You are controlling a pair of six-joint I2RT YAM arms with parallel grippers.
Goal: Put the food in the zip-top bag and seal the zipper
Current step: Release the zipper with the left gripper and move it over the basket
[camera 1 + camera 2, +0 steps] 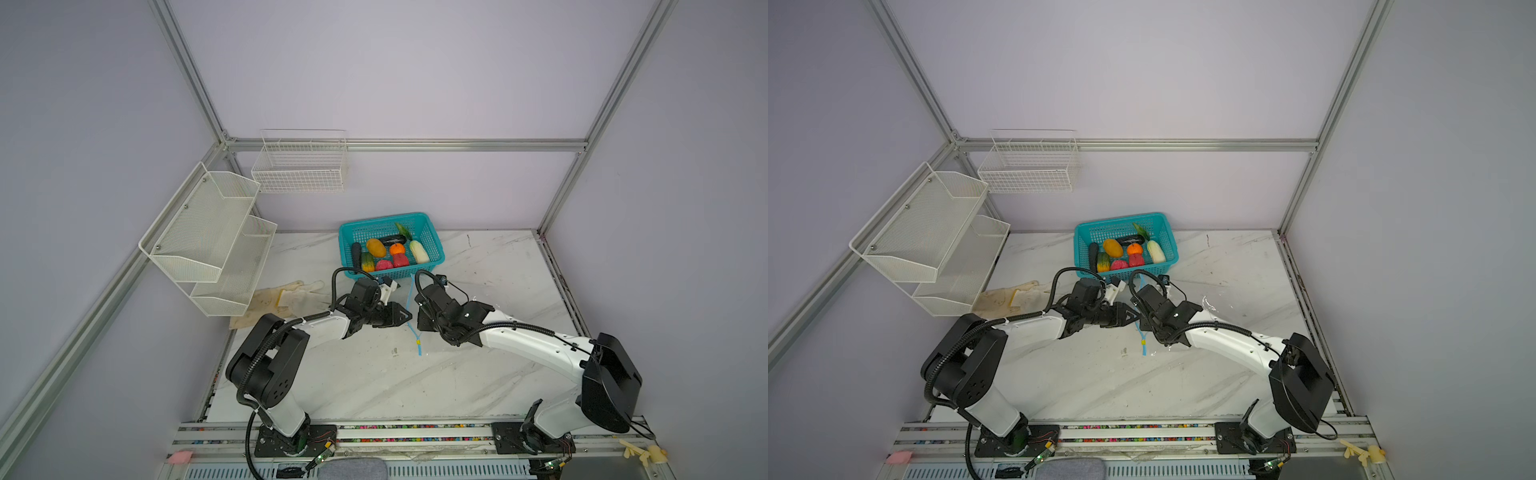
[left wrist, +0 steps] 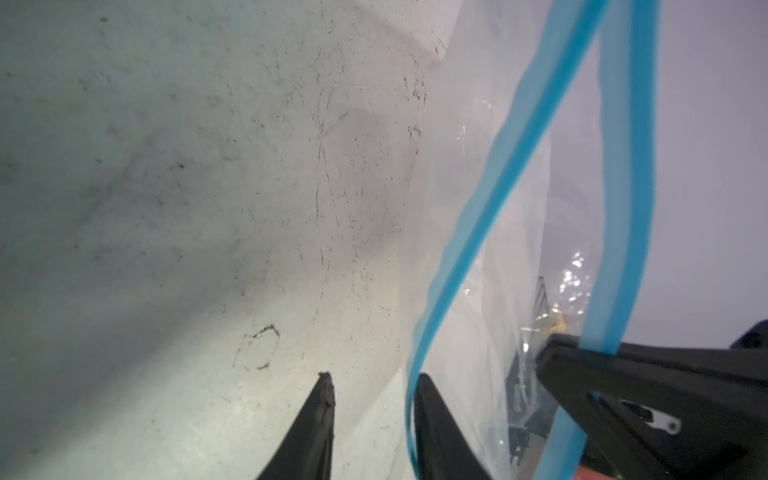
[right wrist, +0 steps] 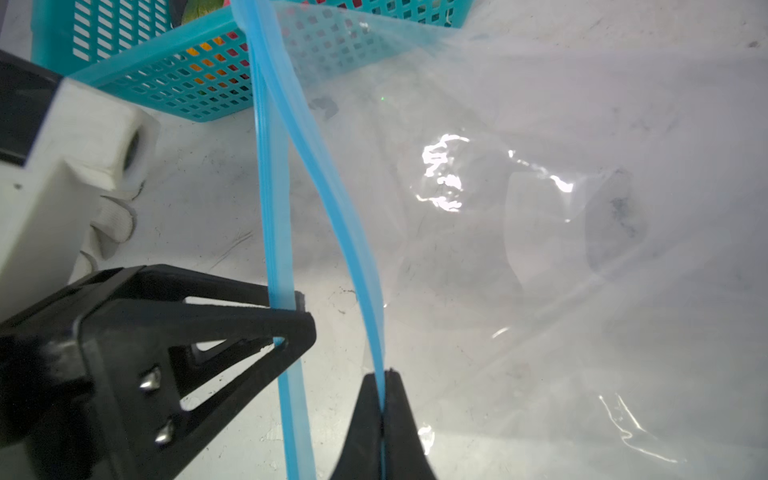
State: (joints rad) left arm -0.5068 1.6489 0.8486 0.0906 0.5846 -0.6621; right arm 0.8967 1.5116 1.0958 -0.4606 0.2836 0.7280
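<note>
While the food (image 1: 376, 247) sits in the basket (image 1: 386, 217) at the back of the table (image 1: 374, 382), I have both arms just in front of it, at the mouth of the bag (image 3: 540, 257). The zipper (image 3: 274, 199) is parted into 2 blue strands that spread away from each other between my grippers. My right gripper (image 3: 384, 372) is pressed together on 1 strand, pinching it between the tips. My left gripper (image 2: 374, 376) stands spread. The other strand runs through its gap and lies against 1 finger (image 2: 436, 415), while the second finger is clear of it. The bag lies clear and crinkled on the table to my right, partly under my right arm. In both top views the yellow slider (image 1: 418, 342) sits on the strip's near end, closer to my bases than either gripper.
</note>
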